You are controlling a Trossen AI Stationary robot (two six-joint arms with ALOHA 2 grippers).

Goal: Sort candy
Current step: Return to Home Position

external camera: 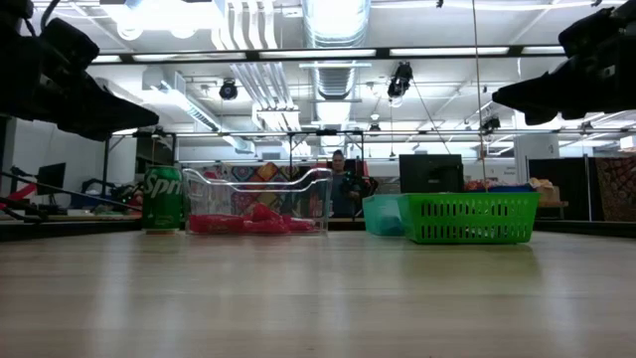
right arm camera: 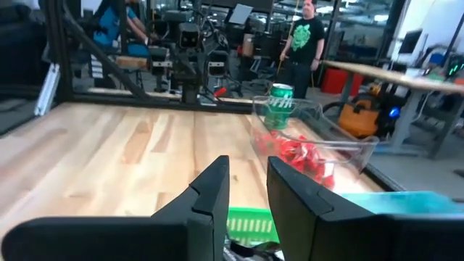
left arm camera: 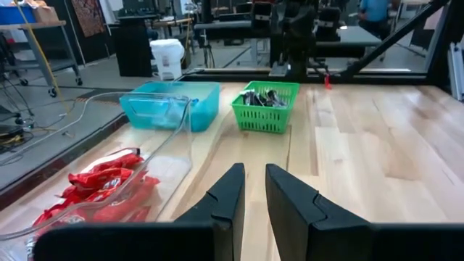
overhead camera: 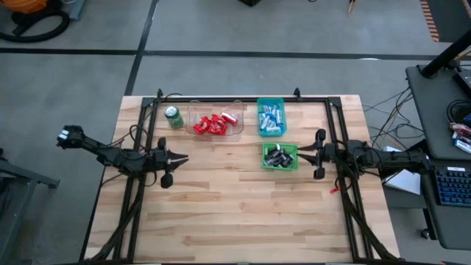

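Looking straight down, you see the candy sorted by kind toward the far edge of the tabletop (overhead camera: 235, 213). The red candy (overhead camera: 210, 125) lies in the transparent bin (overhead camera: 199, 110). The light blue-and-white candy (overhead camera: 271, 119) is in the teal bin (overhead camera: 258, 118) just beside it, and the dark candy (overhead camera: 280, 156) is in the green basket (overhead camera: 280, 168) just in front of the teal bin. A green Sprite can (overhead camera: 174, 118) stands upright at the transparent bin's other end. The low view adds the can's lettering and the red bars lying on the bin's floor, but the walls of the basket and the teal bin hide their contents there. The left gripper (overhead camera: 176, 158) hovers over the left part of the tabletop, its arm stretched level and pointing across at the other arm. Its wrist view shows you what the high view does not: the jaws a narrow gap apart over bare wood, facing the basket. The right gripper (overhead camera: 313, 153) mirrors it, just beside the green basket. Its wrist view shows the jaws likewise slightly apart, with the basket's rim below them, the can and transparent bin ahead, and a person (right arm camera: 304, 36) in the room beyond. In the low view both arms are dark shapes in the upper corners, well above the tabletop.
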